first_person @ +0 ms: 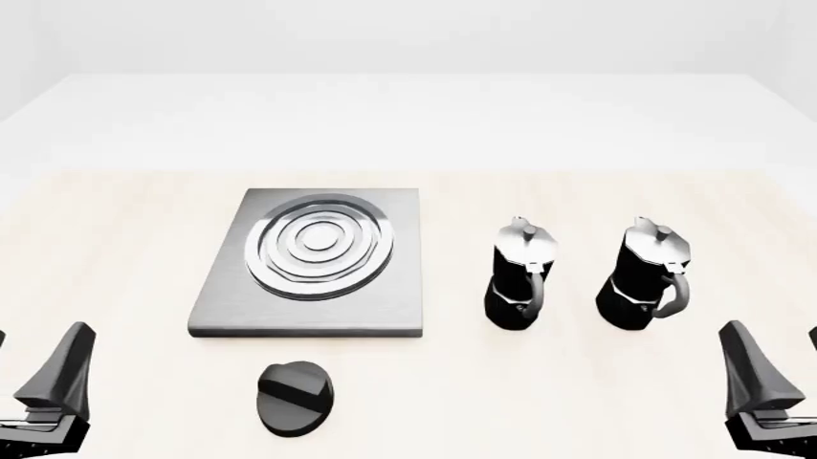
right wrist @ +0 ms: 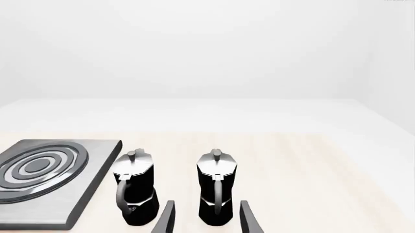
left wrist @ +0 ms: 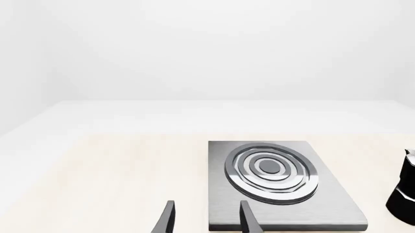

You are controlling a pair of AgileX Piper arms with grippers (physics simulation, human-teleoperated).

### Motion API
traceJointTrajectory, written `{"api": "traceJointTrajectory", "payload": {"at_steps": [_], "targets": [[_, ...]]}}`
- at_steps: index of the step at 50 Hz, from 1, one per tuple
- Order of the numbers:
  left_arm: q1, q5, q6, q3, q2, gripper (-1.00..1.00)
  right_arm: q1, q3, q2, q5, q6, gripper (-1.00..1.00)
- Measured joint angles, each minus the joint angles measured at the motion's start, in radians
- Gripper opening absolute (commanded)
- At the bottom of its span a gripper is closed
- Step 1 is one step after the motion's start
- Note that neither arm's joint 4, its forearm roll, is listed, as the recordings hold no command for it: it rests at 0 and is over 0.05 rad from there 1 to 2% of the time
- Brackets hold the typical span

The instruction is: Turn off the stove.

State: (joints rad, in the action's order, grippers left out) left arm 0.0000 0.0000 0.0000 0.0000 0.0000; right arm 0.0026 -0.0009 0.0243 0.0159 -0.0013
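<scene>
Near stove [first_person: 313, 263]: knob [first_person: 297, 398], prob. untouched

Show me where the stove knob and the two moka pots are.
knob [first_person: 297, 397], front view, raised bar.
left moka pot [first_person: 521, 277], front view, black body.
right moka pot [first_person: 645, 277], front view, black body.

Setting: a bare simulated test bench dressed as a kitchen counter, not a lived-in room. A pale wood-grain table [first_person: 115, 220] carries a flat grey stove [first_person: 383, 311] with a silver ring burner, its separate black knob [first_person: 297, 398] near the bench's front edge, and two black-and-silver moka pots [first_person: 521, 273] [first_person: 648, 276] toward the right side. Beyond the bench's far edge there is only a featureless white floor and plain white walls.
</scene>
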Motion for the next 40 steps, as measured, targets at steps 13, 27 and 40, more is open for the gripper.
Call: {"api": "traceJointTrajectory", "payload": {"at_steps": [13,27,40], "targets": [[0.000,0.000,0.000,0.000,0.000,1.00,0.004,-0.001,0.000,0.003,-0.001,1.00],[0.000,0.000,0.000,0.000,0.000,1.00,0.011,-0.011,-0.016,-0.015,-0.003,1.00],[0.000,0.000,0.000,0.000,0.000,1.00,0.078,-0.066,-0.021,-0.056,-0.014,1.00]]}}
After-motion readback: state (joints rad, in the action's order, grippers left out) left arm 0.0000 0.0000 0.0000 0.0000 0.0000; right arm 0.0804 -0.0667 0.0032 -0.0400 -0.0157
